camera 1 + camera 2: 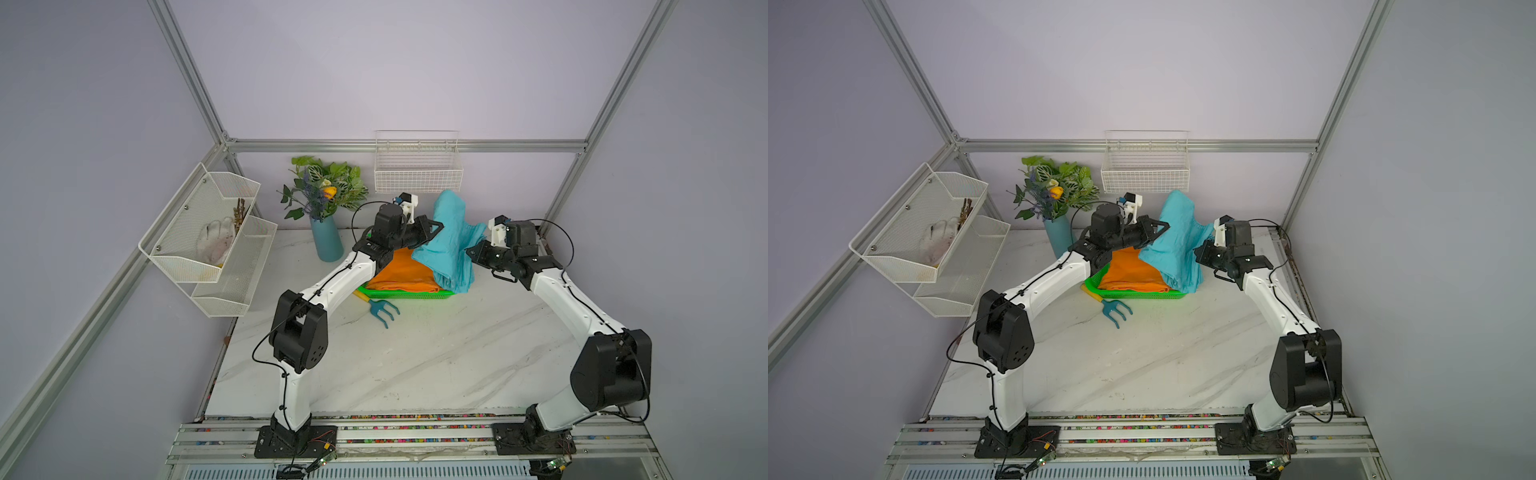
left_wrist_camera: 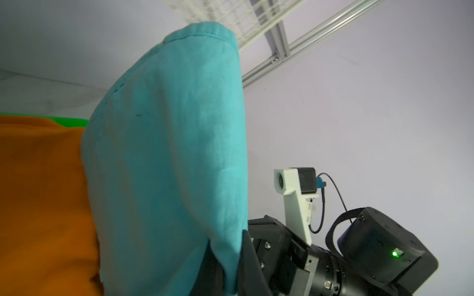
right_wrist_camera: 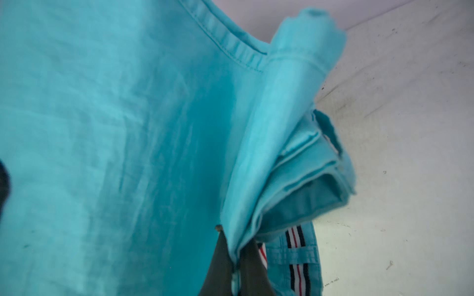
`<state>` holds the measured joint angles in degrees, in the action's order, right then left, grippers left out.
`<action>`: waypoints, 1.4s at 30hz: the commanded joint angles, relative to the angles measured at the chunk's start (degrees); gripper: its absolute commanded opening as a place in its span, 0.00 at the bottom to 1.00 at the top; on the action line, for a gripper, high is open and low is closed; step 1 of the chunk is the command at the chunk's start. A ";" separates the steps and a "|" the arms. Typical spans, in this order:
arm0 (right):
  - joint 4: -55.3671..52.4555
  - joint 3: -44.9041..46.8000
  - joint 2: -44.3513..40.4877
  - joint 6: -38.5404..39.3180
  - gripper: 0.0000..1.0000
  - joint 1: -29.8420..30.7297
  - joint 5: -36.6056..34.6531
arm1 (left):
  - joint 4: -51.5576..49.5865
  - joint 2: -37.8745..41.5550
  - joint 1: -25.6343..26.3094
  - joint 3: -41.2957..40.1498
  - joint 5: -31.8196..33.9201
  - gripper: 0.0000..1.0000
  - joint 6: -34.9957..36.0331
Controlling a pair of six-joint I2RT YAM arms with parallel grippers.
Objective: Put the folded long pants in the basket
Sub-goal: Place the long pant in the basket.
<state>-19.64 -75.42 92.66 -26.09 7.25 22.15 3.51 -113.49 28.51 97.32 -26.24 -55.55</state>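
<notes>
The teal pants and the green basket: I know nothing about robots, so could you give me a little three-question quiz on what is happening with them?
1. True or false: the teal pants lie flat inside the green basket.
2. What lies in the basket? A) orange pants B) shoes C) nothing at all
3. Fill in: the left end effector and the right end effector are each ___ on the teal pants.

Key: 1. False; they are held up, hanging down over one end of the basket. 2. A. 3. shut.
</notes>
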 commanded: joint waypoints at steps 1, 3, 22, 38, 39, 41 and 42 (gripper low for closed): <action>4.81 -1.96 2.82 -0.93 0.00 0.23 3.64 | 6.03 5.23 -4.82 -6.38 0.46 0.00 0.32; 6.37 -2.49 4.97 -2.07 0.00 0.43 5.17 | 5.98 6.37 -6.70 -10.27 0.65 0.00 1.67; 2.77 -6.67 16.08 -0.41 0.04 1.78 -6.08 | -9.66 -1.23 -12.43 -10.06 -1.77 0.20 11.25; 4.31 -5.28 1.57 10.16 0.80 1.29 -22.96 | -15.66 12.18 -12.50 -10.57 10.27 1.00 32.03; 5.00 -3.43 -0.02 11.28 0.80 1.25 -24.82 | -15.04 14.48 -12.52 -12.60 10.91 1.00 34.98; 5.90 0.03 -2.56 13.07 0.80 1.03 -27.71 | -13.49 19.27 -12.77 -17.72 12.19 1.00 40.49; 6.93 2.57 -3.85 13.94 0.80 1.03 -29.16 | -12.66 22.19 -13.00 -21.33 13.96 1.00 42.45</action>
<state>-14.48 -77.80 90.72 -16.53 8.75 0.82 -10.87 -98.52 16.08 81.28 -16.71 -24.03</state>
